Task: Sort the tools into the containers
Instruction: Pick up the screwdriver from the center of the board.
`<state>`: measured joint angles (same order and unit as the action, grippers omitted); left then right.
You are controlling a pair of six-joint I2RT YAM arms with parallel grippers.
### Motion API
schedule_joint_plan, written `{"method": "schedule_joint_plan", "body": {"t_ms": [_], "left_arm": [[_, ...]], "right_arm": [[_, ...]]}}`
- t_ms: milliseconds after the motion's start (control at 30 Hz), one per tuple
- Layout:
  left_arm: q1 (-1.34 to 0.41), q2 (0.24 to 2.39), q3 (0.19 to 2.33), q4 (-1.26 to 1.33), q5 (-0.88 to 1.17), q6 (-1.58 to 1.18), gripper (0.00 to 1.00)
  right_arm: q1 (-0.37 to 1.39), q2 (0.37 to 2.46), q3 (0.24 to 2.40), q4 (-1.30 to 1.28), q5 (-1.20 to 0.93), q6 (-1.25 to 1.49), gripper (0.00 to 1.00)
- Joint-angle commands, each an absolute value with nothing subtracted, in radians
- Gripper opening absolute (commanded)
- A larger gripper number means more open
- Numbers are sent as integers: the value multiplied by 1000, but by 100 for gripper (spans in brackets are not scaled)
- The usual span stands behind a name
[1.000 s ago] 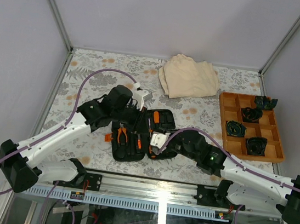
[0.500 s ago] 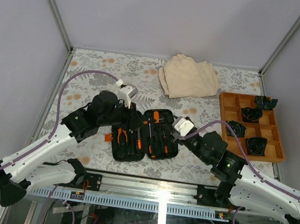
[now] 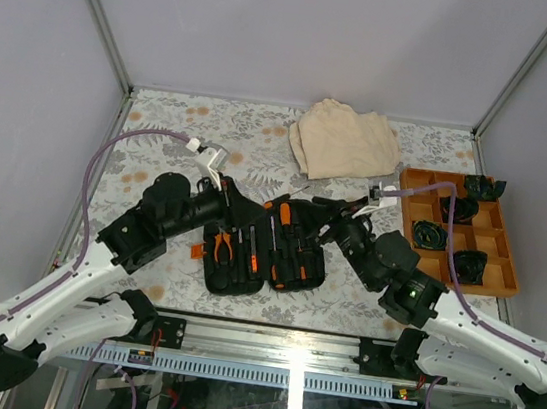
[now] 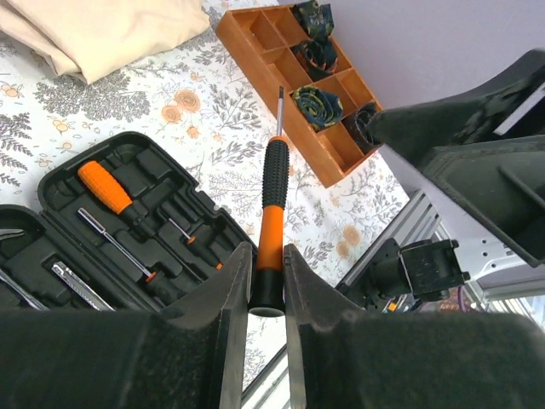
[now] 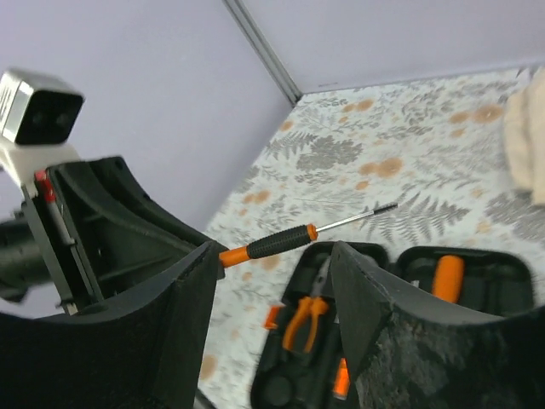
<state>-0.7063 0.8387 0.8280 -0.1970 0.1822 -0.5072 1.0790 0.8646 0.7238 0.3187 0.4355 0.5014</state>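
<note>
The case [image 3: 305, 213] lies open on the table [image 3: 164, 119], both halves flat and side by side. The left hand [image 4: 266, 257] is above the case's left half, its fingers [image 4: 232, 281] clamped on the orange butt end of a screwdriver [image 4: 273, 183]. The tool is in the air, clear of the case. Its black grip and thin shaft point away from the hand, out over the case toward the case's far right side.

The right hand [image 5: 277, 256] is at the case's far right corner, with its fingers [image 5: 192, 298] spread wide apart and holding nothing. In the right wrist view the screwdriver [image 5: 272, 243] shows in the gap between them but farther off. No contact between those fingers and the tool can be seen.

Inside the case, orange-handled pliers [image 3: 223, 246] sit in the left half. The right half holds an orange-handled screwdriver [image 4: 106, 187] and some thin metal bits in their slots.

A folded beige cloth [image 3: 347, 142] lies beyond the case. A wooden tray [image 3: 427, 189] with dark rolled items in some compartments sits to the case's right, well apart from it.
</note>
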Motion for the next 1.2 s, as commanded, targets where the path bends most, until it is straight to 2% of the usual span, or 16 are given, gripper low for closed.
{"method": "schedule_joint_plan", "body": {"t_ms": [0,233,467,867,1067,1167], "left_arm": [[-707,810,799,-65,130,-558,0],[-707,807,780,-14,143,-574,0],[-708,801,762,11,171,-587,0],[-707,787,740,19,206,-591,0],[-708,798,747,26,230,-592,0],[-707,799,754,27,240,-591,0]], "right_arm": [[1083,897,701,476,542,853,63],[1083,960,644,619,576,1091,63],[1083,1048,625,724,553,1230,57],[1082,1109,601,802,546,1320,46],[1082,1112,597,802,559,1329,37],[1083,1116,598,803,559,1331,36]]}}
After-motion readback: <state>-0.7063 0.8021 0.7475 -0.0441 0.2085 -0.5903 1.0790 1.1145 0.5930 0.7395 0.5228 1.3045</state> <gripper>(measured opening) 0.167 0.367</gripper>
